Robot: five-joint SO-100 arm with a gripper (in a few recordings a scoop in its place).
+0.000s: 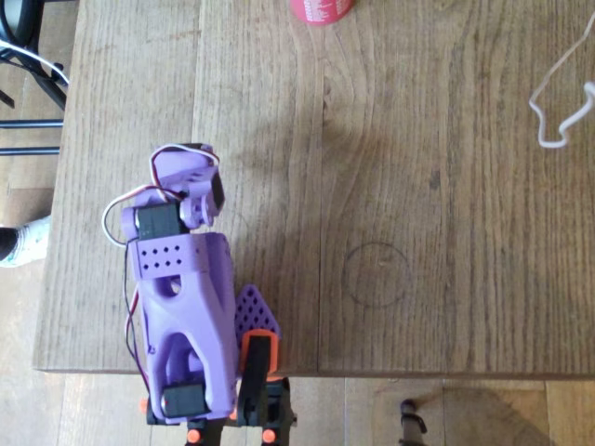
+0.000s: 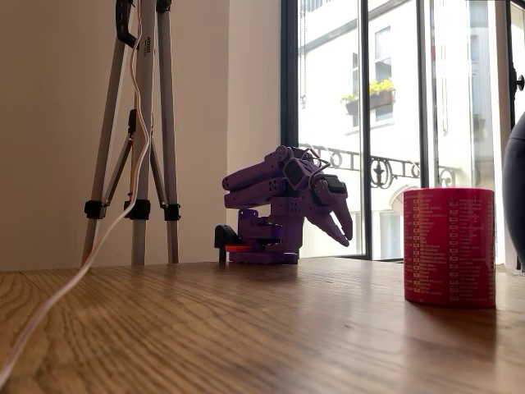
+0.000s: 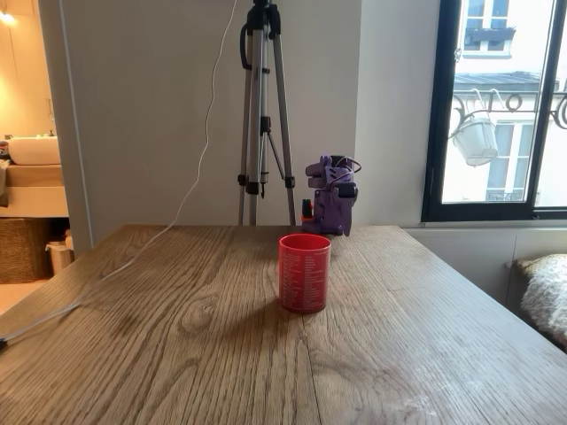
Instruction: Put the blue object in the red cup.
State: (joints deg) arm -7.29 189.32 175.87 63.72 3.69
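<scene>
The red cup [image 1: 321, 9] stands at the far edge of the wooden table [image 1: 418, 186] in the overhead view; it shows upright in both fixed views [image 2: 449, 246] [image 3: 304, 272]. The blue object is out of view. The purple arm [image 3: 331, 207] sits folded over its base at the opposite table edge. My gripper [image 1: 191, 177] [image 2: 341, 233] hangs above the table with its fingers pointing down and together, nothing visible between them. A long stretch of table separates it from the cup.
A tripod [image 2: 139, 123] [image 3: 263, 115] stands behind the table near the arm's base. A white cable [image 1: 558, 102] [image 2: 66, 287] lies along one side of the tabletop. A faint ring mark [image 1: 376, 274] shows on the wood.
</scene>
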